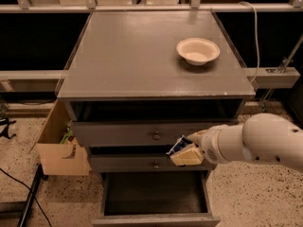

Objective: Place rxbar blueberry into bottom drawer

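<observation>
My gripper (pixel 183 152) hangs in front of the grey cabinet, level with the middle drawer and above the right part of the open bottom drawer (pixel 154 197). It is shut on the rxbar blueberry (pixel 178 145), of which a dark blue and white end shows at the fingers' upper left. The white arm (pixel 258 143) reaches in from the right. The bottom drawer is pulled out and its dark inside shows nothing in it.
A white bowl (pixel 198 50) stands at the back right of the cabinet top (pixel 142 56). The two knobbed drawers (pixel 156 136) above are closed. A cardboard box (pixel 59 143) sits on the floor to the left. A white cable (pixel 255 27) hangs at the right.
</observation>
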Controlling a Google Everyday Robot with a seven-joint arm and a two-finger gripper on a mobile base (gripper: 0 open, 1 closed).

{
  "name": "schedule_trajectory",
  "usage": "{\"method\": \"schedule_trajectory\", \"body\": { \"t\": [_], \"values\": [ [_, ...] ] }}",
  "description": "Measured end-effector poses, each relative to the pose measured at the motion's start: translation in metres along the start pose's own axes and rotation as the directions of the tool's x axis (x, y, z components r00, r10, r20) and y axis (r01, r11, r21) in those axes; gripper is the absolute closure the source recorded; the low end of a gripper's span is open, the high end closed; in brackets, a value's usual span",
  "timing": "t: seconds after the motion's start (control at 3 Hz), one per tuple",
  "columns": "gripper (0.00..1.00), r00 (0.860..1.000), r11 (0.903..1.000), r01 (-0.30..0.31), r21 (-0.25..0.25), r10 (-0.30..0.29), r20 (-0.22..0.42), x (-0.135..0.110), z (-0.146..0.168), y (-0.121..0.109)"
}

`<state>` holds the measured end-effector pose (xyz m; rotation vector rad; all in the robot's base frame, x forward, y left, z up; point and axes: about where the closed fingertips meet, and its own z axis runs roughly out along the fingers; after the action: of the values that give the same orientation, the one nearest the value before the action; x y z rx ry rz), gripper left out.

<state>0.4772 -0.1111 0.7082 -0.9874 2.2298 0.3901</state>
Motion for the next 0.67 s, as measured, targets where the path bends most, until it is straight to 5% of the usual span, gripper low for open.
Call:
{"method": "schedule_trajectory", "body": {
  "t": [0.67],
  "values": [
    [1.00, 0.997, 0.9970, 0.074, 0.022, -0.074, 0.010, 0.015, 0.016, 0.000]
  ]
}}
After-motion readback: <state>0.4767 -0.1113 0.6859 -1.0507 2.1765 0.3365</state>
